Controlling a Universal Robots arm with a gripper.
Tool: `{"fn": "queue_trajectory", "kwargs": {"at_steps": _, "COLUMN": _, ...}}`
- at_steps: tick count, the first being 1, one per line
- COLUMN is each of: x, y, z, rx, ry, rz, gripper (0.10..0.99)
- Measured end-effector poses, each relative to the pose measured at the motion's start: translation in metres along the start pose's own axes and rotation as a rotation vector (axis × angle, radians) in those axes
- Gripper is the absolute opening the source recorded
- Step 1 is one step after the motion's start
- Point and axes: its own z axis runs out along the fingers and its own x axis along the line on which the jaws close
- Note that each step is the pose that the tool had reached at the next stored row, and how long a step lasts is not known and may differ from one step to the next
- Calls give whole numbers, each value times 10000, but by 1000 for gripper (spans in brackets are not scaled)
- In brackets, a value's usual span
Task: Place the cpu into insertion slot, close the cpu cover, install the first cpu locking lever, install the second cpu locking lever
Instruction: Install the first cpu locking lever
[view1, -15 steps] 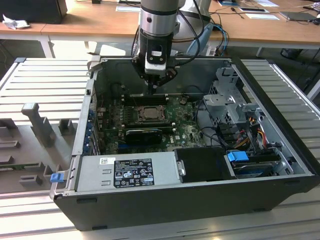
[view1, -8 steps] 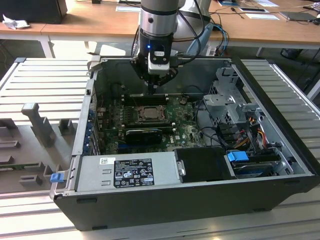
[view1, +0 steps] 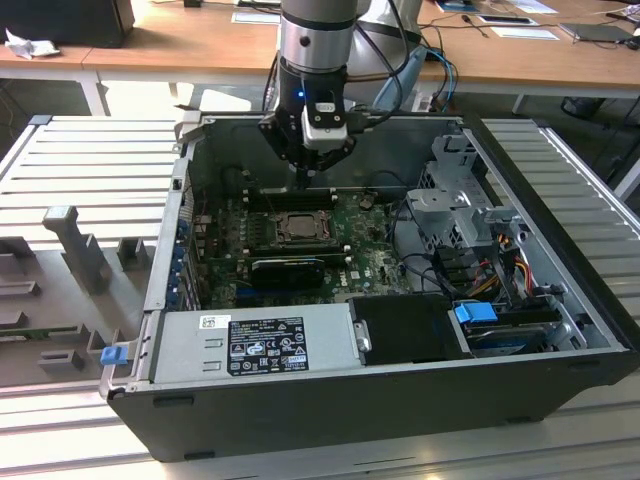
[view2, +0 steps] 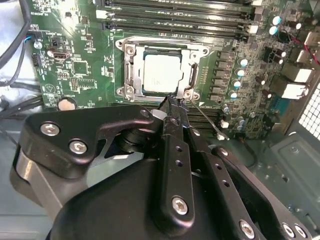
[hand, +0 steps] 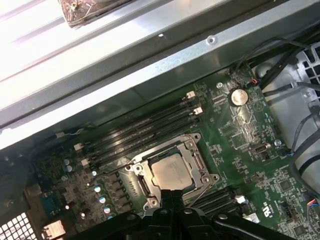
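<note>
The cpu (view2: 159, 74) lies flat in the insertion slot (view2: 123, 48) on the green board, its pale metal top showing through the window of the cpu cover (view2: 131, 70), which lies down over it. In the first wrist view the cpu (hand: 172, 171) sits framed by the cover (hand: 198, 161). My gripper (view2: 172, 103) hangs just above one corner of the socket, fingers pressed together with nothing between them. A thin metal lever rod (view2: 206, 121) slants away from that corner. In the exterior view the gripper (view1: 305, 178) hovers over the socket (view1: 298, 228) inside the open case.
Black memory slots (view2: 170, 20) run beside the socket. A black ribbed heatsink (view1: 288, 268), a power supply (view1: 255, 340) and a drive cage (view1: 460, 210) with cables crowd the case. The case walls (view1: 165, 270) rise around the board.
</note>
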Motion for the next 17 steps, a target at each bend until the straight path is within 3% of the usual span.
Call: {"fn": "queue_trajectory", "kwargs": {"at_steps": 17, "x": -1, "y": -4, "z": 0, "rx": 38, "ry": -4, "rz": -1354, "gripper": 106}}
